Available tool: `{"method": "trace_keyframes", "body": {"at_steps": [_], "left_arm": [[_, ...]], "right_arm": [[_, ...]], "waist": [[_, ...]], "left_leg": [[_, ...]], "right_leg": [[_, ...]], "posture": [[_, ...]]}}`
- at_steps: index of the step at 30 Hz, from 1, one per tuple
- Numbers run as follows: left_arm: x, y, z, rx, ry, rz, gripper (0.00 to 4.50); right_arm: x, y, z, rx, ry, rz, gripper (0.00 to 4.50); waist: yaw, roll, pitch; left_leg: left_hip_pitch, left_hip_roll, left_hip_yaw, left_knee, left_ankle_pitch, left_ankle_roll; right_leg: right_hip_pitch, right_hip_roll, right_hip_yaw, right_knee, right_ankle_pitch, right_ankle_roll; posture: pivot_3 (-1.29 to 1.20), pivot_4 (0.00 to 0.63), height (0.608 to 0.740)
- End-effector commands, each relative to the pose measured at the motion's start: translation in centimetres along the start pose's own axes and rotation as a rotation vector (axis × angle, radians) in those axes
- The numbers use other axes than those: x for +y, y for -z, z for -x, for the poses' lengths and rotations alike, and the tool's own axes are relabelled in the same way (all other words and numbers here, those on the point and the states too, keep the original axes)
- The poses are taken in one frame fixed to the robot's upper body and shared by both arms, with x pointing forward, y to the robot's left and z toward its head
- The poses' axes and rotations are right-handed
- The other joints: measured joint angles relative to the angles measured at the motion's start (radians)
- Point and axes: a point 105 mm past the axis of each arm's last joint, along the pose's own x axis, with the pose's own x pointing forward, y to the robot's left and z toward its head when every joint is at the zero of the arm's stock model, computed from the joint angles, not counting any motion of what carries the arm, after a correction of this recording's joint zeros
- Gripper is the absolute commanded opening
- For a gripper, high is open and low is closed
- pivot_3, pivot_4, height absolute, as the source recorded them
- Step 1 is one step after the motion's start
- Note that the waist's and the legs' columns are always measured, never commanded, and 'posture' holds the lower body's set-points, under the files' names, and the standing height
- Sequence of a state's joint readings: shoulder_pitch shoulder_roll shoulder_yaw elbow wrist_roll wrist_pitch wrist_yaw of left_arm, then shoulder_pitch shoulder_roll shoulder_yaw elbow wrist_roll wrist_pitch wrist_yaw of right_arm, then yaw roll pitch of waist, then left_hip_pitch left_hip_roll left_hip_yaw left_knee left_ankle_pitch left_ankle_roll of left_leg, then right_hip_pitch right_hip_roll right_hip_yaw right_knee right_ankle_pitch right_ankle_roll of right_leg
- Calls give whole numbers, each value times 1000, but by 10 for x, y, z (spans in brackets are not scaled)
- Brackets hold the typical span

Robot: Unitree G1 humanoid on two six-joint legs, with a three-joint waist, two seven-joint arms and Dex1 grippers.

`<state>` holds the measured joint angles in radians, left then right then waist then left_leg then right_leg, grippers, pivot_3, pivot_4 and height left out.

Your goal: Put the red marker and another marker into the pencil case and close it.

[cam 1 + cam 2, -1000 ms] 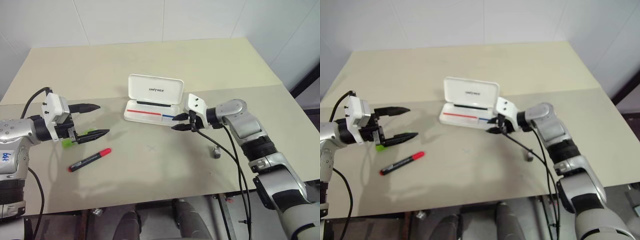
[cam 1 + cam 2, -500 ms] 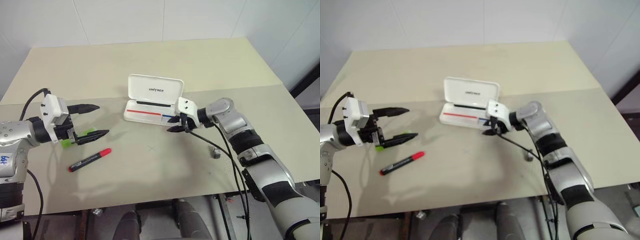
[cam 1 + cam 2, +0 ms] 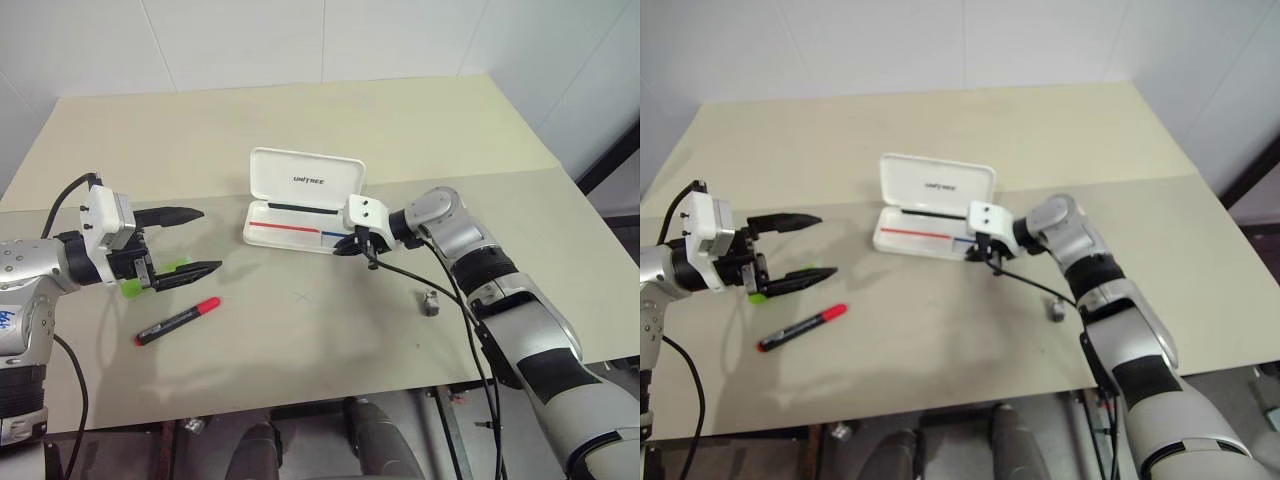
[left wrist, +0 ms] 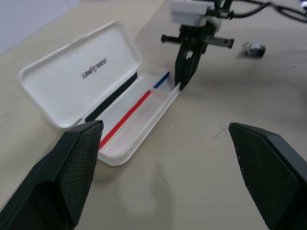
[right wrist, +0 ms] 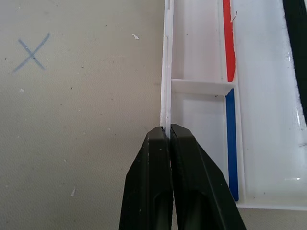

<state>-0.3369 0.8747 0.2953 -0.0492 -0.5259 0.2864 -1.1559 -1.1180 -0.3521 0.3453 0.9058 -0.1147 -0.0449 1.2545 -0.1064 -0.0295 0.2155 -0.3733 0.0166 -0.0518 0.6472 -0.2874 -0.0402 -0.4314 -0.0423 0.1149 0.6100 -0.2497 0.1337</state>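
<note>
Right pincer (image 3: 352, 246) now clamped on open white pencil case (image 3: 300, 205) wall — left pincer (image 3: 186, 242) spread.

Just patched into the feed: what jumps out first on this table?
The open white pencil case at mid-table, with the right gripper shut on the front wall at its right end. To the left, the left gripper hangs open over the green marker, with the red marker lying just in front.
</note>
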Motion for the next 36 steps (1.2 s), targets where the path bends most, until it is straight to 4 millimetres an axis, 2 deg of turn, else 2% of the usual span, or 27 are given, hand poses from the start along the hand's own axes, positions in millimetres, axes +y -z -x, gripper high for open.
{"method": "trace_keyframes", "body": {"at_steps": [1,3,6,11,16,21,30,36], "left_arm": [[-10,-15,-3,-51,56,-21,4500],[-13,-15,-4,-55,65,-11,4500],[-17,-13,-5,-56,75,1,4500],[-20,-11,-6,-54,78,13,4500],[-25,-7,-11,-57,96,29,4500],[-27,-7,-14,-59,110,31,4500],[-29,-7,-18,-59,126,31,4500],[-29,-7,-18,-59,120,32,4500]], "right_arm": [[-2,-4,15,-33,10,73,24],[7,-5,22,-63,-33,102,24],[32,-6,36,-118,-131,130,24],[60,2,49,-101,-173,133,24],[77,6,46,-81,-159,82,24],[89,8,40,-76,-192,105,24],[79,22,33,-24,-185,144,24],[77,21,31,-27,-183,139,24]], "waist": [[-1,0,0],[-1,0,0],[-1,0,0],[-3,0,0],[-2,0,0],[-1,0,0],[-2,-1,0],[-3,-1,-1]], "left_leg": [[0,0,0,0,0,0],[0,0,0,-1,0,0],[-1,0,-1,-2,0,0],[-1,0,-1,-1,-1,0],[3,0,-1,1,0,0],[3,0,-1,2,0,0],[3,0,0,2,0,0],[4,-1,0,4,2,2]], "right_leg": [[0,0,0,0,0,0],[0,0,0,0,0,0],[0,0,-1,1,0,0],[0,0,0,0,0,1],[2,1,0,2,-1,-1],[2,1,0,2,-1,-1],[3,1,0,1,-1,0],[5,1,1,1,1,-3]], "posture": [[0,150,740],[0,150,740],[0,150,740],[0,150,740],[0,150,740],[0,150,740],[0,150,740],[0,150,740]]}}
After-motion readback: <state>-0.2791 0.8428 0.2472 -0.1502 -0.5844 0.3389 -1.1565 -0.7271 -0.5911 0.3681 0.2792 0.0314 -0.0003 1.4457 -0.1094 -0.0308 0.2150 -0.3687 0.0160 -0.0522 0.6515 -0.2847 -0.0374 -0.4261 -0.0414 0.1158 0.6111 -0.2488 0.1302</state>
